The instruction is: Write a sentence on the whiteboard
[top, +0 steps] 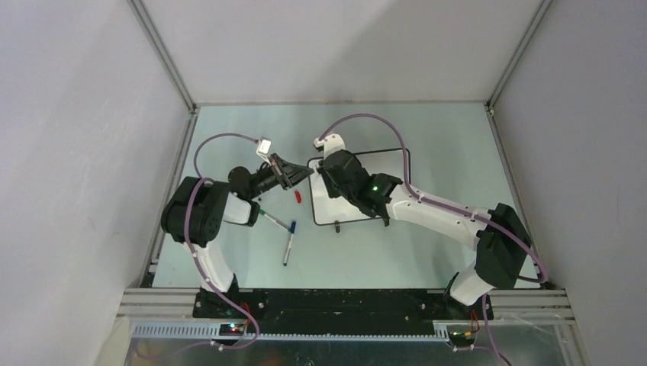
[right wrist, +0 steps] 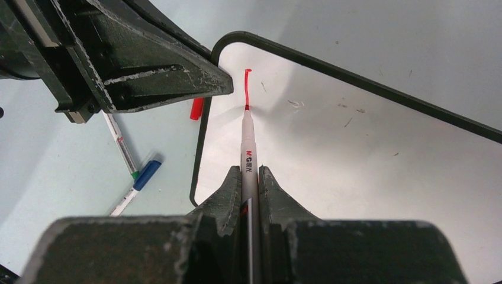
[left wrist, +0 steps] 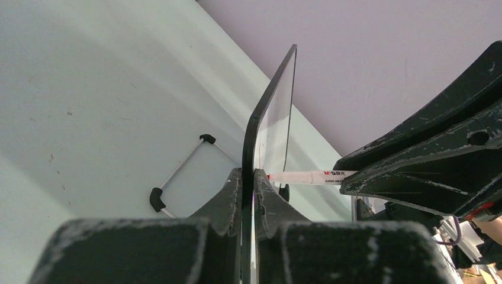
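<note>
The whiteboard (top: pixel 336 210) sits mid-desk (top: pixel 427 130), its left edge pinched by the left end effector (left wrist: pixel 248 177), probably to steady it against writing pressure. The right end effector (right wrist: pixel 250 174) is clamped on a red marker (right wrist: pixel 247 136), its tip touching the board's far-left corner, where the sentence (right wrist: pixel 247 89) is just one short stroke.

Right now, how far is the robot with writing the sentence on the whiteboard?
Done: the left end effector clamps the whiteboard by its edge, the right end effector grips the red marker, and a red cap lies on the table. In hand: the marker tip touches the board at the end of one short red stroke near a corner. Left: nearly all the words; no letter is readable yet.
</note>
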Motion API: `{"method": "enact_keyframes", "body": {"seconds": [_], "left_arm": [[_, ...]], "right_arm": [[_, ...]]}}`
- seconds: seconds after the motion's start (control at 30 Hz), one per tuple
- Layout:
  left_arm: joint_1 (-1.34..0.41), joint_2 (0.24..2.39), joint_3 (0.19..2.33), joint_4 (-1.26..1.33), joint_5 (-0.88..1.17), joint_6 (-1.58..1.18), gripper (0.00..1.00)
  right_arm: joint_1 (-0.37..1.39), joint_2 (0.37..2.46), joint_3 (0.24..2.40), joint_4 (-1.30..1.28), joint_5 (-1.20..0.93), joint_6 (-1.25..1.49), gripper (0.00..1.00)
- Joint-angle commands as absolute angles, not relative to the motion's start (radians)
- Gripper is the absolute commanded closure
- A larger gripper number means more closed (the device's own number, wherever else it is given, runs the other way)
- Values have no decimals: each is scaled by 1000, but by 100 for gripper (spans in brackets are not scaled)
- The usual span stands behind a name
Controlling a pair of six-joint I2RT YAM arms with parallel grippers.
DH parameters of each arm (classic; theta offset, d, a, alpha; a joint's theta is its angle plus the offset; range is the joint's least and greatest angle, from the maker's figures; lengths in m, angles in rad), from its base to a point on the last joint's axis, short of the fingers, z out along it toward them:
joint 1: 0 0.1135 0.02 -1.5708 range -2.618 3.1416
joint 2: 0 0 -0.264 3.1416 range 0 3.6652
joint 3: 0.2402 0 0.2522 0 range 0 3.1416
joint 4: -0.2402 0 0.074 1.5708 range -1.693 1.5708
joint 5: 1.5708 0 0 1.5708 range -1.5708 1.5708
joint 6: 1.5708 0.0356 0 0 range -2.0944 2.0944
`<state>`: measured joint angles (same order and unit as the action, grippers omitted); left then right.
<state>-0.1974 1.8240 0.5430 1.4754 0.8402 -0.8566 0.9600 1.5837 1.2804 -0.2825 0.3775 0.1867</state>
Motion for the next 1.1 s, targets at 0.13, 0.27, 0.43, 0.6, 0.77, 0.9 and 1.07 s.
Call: {"method": "enact_keyframes", "body": {"seconds": [0.13,0.27,0.43,0.6,0.77,0.9,1.07], "left_arm": [[-204,1808,554,1531,839,-833,100],[-204,1809,554,1531,840,-833,100],[-205,1809,554,1531,841,-834,100],[-204,1809,556,1531,840,-834,100],[-204,1809,555,1531,840,-834,100],[-204,1810,555,1531,841,-834,100],[-204,1810,556,1531,842,-834,100]], "right_arm": [[959,1544,1249,-300,387,194,100],[957,1533,1249,-287,372,190,100],[952,1499,1249,-251,331,190,100],[944,1479,1249,-235,298,180,100],[932,1478,1249,-225,290,169,100],[915,1490,1259,-230,266,169,100],[910,1513,1268,-233,259,167,100]]}}
